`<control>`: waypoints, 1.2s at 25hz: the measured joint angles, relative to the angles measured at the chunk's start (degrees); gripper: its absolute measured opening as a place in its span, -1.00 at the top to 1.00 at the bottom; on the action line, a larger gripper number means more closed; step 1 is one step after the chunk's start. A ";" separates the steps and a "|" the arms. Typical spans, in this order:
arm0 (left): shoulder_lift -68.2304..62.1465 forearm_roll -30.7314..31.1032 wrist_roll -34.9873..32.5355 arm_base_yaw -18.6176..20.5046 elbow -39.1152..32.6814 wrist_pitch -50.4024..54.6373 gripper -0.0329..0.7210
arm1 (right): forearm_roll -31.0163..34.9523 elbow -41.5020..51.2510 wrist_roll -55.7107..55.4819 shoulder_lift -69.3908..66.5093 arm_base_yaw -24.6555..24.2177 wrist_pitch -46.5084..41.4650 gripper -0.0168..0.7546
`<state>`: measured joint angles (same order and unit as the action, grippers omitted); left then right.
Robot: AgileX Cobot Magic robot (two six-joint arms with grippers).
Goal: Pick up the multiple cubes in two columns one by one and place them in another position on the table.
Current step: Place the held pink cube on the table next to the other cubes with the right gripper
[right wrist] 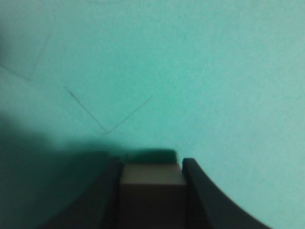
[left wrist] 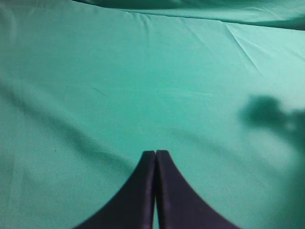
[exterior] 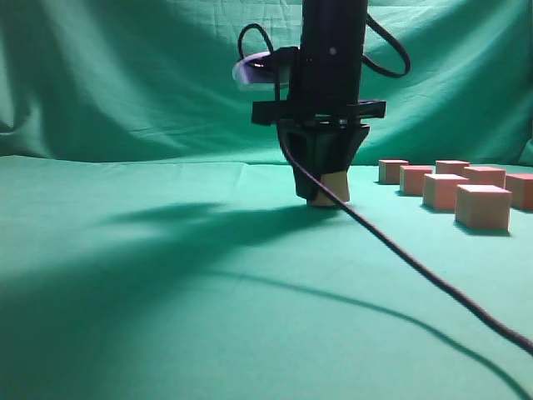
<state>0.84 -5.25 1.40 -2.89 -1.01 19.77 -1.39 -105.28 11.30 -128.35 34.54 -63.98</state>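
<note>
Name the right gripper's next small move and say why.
Probably open the jaws and lift straight up. The right gripper is closed on a cube that already looks set down on the table, well left of the other cubes, so release seems due.

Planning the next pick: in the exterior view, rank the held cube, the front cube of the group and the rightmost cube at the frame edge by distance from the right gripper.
1. Held cube, inside the right gripper.
2. Front cube, to the right.
3. Rightmost cube, at the right edge.

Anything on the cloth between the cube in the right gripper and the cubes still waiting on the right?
Only a black cable crosses in front; the cloth between the held cube and the waiting cubes looks bare in the exterior view.
</note>
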 joint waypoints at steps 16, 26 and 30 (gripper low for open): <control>0.00 0.00 0.00 0.00 0.00 0.00 0.91 | -0.50 -10.23 0.00 -1.69 0.00 -6.12 -0.63; 0.00 0.00 0.00 0.00 0.00 0.00 0.91 | -1.65 -13.35 -7.88 12.27 0.00 -7.08 -0.46; 0.00 0.00 0.00 0.00 0.00 0.00 0.91 | -1.65 -3.89 -11.34 24.02 -1.54 -7.08 -0.46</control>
<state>0.84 -5.25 1.40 -2.89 -1.01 19.77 -3.04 -109.17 -0.04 -104.33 33.01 -71.05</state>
